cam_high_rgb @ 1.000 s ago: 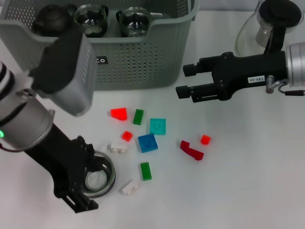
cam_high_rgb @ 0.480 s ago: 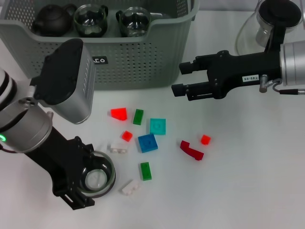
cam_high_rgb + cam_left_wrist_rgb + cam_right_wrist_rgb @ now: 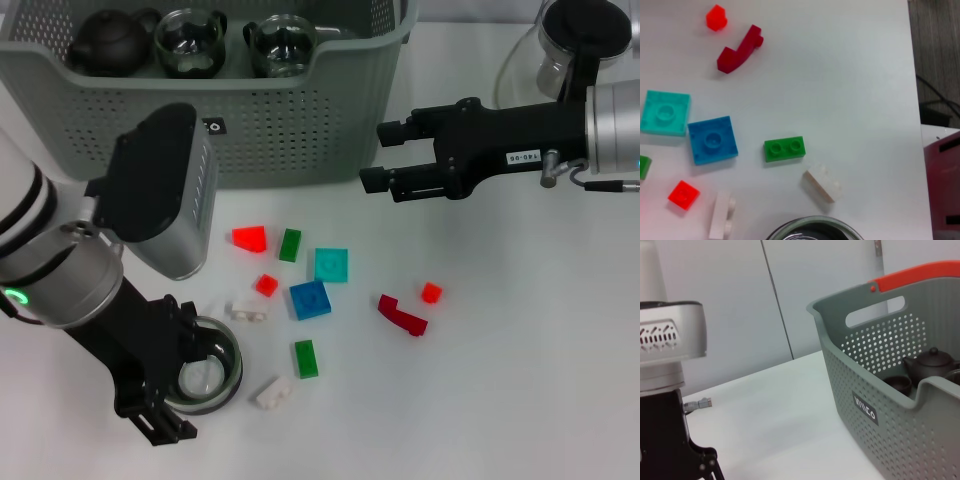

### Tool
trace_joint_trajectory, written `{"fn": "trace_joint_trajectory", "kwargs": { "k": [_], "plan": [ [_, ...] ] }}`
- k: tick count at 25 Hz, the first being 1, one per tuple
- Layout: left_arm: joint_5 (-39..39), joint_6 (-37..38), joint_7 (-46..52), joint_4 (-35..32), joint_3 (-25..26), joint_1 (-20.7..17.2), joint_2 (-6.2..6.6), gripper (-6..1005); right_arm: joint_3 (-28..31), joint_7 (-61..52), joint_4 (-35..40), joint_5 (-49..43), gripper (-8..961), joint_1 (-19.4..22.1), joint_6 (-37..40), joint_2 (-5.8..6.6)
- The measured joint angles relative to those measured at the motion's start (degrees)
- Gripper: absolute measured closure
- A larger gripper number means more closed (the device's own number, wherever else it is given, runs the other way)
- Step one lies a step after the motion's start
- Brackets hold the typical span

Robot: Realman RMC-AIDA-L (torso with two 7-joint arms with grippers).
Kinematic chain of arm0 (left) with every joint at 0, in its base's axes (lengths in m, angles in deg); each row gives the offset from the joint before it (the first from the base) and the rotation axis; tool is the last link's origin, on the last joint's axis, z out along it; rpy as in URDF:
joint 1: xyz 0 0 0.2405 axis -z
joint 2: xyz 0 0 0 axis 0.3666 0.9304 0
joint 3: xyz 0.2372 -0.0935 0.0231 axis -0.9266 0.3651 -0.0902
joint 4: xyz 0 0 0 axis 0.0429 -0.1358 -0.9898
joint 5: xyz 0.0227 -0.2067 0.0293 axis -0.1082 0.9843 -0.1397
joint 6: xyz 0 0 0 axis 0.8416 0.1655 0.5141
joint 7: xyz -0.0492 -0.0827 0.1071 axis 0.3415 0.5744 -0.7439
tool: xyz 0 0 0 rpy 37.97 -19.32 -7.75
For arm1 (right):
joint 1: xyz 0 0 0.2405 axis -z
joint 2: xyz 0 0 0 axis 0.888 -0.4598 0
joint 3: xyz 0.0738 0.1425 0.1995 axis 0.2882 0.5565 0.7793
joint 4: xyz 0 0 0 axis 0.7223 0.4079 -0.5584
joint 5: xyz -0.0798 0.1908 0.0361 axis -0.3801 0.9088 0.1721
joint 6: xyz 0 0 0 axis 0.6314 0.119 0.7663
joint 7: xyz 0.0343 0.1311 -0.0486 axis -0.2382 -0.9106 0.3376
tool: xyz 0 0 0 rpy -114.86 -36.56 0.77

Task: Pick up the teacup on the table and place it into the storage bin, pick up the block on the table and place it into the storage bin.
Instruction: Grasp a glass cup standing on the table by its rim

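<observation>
The large grey-green perforated plastic storage bin (image 3: 290,120) is noted well beyond the left gripper (image 3: 185,385), across the scattered blocks; a dark teapot and glass cups are already held in it. The right gripper (image 3: 382,155) is held above the table just beside the bin's near corner, fingers apart and empty. The left gripper is set low around the small clear glass teacup (image 3: 205,375), which rests on the white table (image 3: 520,380); its fingers are open, not yet clamped on the cup. The teacup pickup is judged the step in hand. A firm closure, then a lift clear of the small white block (image 3: 272,393) lying just beside the cup, is called for next.
</observation>
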Motion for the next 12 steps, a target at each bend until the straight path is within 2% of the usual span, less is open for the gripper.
{"fn": "trace_joint_trajectory", "kwargs": {
  "k": [12],
  "plan": [
    [-1.36, -2.56, 0.18, 2.02, -2.94, 0.12, -0.10, 190, -1.95, 2.17, 0.06, -0.08, 219, -0.44, 1.47, -1.08]
  ]
}}
